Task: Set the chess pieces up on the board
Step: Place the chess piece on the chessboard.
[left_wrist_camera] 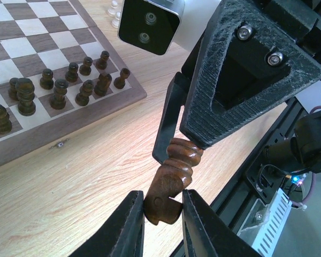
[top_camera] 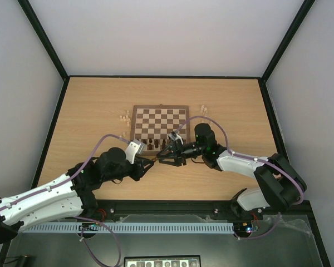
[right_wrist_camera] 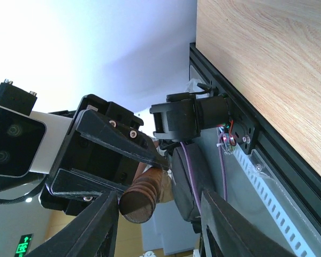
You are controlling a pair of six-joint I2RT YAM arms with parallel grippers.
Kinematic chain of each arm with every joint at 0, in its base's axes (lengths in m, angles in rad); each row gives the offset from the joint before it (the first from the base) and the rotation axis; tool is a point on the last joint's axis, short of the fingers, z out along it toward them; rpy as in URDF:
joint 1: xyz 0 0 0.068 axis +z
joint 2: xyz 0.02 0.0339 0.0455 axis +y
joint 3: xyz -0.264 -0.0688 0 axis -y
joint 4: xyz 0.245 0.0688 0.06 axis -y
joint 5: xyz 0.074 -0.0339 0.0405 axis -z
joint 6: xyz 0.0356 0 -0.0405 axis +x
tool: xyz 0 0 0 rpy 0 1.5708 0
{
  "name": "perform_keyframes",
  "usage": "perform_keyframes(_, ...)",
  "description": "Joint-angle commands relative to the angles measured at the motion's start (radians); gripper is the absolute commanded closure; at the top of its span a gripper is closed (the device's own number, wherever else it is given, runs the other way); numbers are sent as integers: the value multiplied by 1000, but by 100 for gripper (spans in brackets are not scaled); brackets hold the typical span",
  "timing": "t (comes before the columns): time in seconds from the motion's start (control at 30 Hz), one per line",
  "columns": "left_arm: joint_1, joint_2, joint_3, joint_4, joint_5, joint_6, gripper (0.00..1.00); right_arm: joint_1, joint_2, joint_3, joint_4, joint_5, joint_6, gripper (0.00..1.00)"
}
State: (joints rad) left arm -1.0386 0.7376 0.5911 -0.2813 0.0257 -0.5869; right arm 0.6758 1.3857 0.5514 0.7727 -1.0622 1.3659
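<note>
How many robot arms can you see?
2. The left arm comes from the near-left corner, the right arm from the near-right; they meet by the near edge of the board.

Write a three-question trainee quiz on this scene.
1. True or false: the left gripper is shut on a dark piece.
2. Which pieces stand on the board? A) dark only B) cream only C) both
3. Fill in: the right gripper has its jaws ____ around the held piece's base.
Key: 1 true; 2 A; 3 open.
</note>
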Motion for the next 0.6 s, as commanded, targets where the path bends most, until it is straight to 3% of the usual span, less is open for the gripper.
perform_keyframes(0.0,-5,-15,-15,21,4,-1,80,3,17,-5,46,-1,19,57)
perform_keyframes(0.57,-5,20,-33,65,0,4,80,24,41,18,49,-2,20,60)
